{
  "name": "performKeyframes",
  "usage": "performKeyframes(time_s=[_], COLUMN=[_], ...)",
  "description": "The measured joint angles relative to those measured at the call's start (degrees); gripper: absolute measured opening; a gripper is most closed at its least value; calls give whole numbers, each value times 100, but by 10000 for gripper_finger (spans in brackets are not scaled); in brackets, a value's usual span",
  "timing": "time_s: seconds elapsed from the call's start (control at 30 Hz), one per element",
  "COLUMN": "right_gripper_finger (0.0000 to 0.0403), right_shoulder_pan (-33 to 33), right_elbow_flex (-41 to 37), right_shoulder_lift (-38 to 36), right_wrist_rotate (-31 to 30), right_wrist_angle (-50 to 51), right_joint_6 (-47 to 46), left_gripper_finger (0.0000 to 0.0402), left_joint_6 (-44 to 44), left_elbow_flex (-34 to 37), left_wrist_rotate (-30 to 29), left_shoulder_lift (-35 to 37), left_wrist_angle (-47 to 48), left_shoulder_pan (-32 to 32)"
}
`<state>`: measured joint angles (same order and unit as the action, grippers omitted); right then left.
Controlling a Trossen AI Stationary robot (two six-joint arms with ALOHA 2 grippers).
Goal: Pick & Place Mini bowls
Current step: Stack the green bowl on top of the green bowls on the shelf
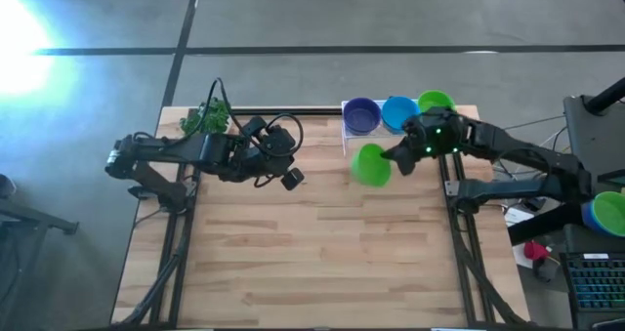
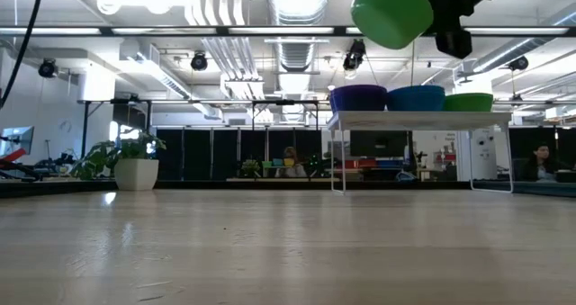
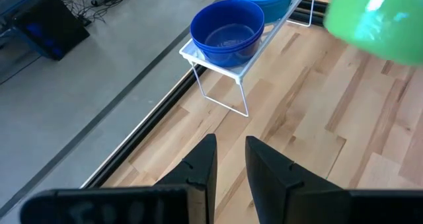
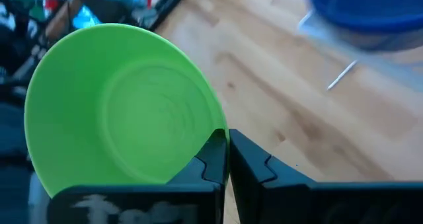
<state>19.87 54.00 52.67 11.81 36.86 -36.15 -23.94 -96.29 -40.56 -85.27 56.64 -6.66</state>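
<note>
Right gripper point(image 1: 398, 158) holds a green mini bowl point(image 1: 370, 164) in the air, just in front of the white wire rack point(image 1: 349, 134)

Fingers pinched together on the bowl's rim point(image 4: 215, 141); in the low view the bowl point(image 2: 391, 13) hangs tilted, well above the wooden table point(image 1: 322, 253). On the rack, in a row: purple bowl point(image 1: 361, 114), blue bowl point(image 1: 397, 111), second green bowl point(image 1: 436, 102). Left gripper point(image 1: 290, 178) hovers over the table near the toy plant point(image 1: 208, 115), jaws slightly apart around nothing, pointing toward the rack
</note>
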Motion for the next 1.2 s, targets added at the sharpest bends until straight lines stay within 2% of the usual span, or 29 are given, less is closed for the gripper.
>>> performKeyframes(time_s=[0.13,0.3,0.7,0.87,1.2], right_gripper_finger=[8,8,8,8,8], right_shoulder_pan=[392,746,1252,1467,2375], right_elbow_flex=[160,750,2780,3461,4268], right_shoulder_lift=[-137,-146,603,1030,1611], right_wrist_rotate=[-2,-23,-1426,-1919,-2100], right_wrist_angle=[76,198,2930,3720,4410], right_joint_6=[136,424,1370,1673,2341], left_gripper_finger=[74,74,74,74,74], left_joint_6=[0,63,131,131,131], left_elbow_flex=[0,0,0,0,0], left_wrist_rotate=[0,0,0,0,0], left_shoulder_lift=[0,0,0,0,0], left_wrist_angle=[0,0,-1,-2,-2], left_shoulder_pan=[1,2,4,4,4])
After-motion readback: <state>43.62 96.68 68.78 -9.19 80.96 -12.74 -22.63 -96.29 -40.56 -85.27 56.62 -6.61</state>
